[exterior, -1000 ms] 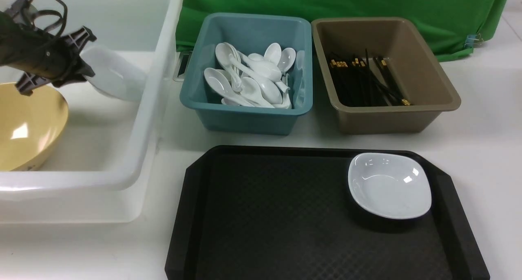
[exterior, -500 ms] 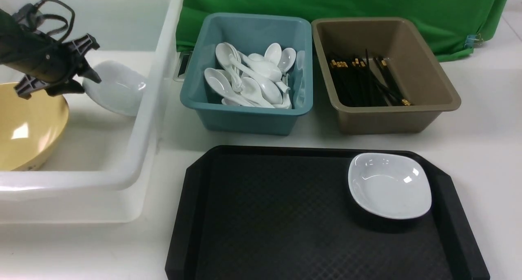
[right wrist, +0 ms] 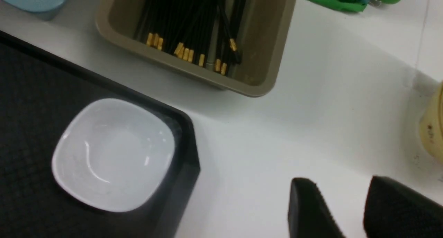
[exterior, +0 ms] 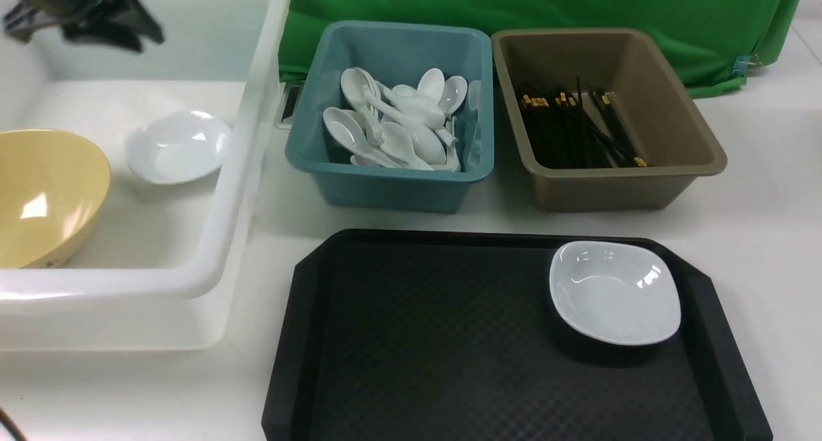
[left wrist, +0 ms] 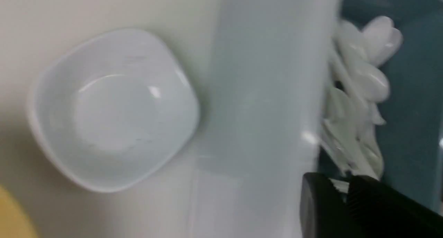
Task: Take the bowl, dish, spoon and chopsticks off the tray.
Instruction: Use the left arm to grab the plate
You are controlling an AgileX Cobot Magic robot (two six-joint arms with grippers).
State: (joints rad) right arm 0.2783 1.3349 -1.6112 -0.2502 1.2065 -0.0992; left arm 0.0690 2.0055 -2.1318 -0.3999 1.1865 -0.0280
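The black tray [exterior: 449, 338] holds one small pale dish [exterior: 613, 293] at its far right corner; it also shows in the right wrist view [right wrist: 112, 155]. The mustard-yellow bowl [exterior: 45, 197] and a second pale dish [exterior: 176, 146] lie in the white bin [exterior: 250, 107]. My left gripper [exterior: 144, 33] is raised above the bin's back, empty, with only a narrow gap between its jaws [left wrist: 342, 182]. My right gripper [right wrist: 342, 182] is open and empty over the white table to the right of the tray. Spoons [exterior: 392, 120] and chopsticks [exterior: 578, 133] lie only in their bins.
A teal bin [exterior: 392, 184] of spoons and a brown bin [exterior: 616, 184] of chopsticks stand behind the tray. A green cloth [exterior: 514, 4] hangs at the back. A pale yellow object [right wrist: 432, 127] sits at the edge of the right wrist view.
My left gripper let go of the pale dish, which dropped flat into the white bin beside the bowl. The gripper then rose up and back. The tray and its dish have not moved.
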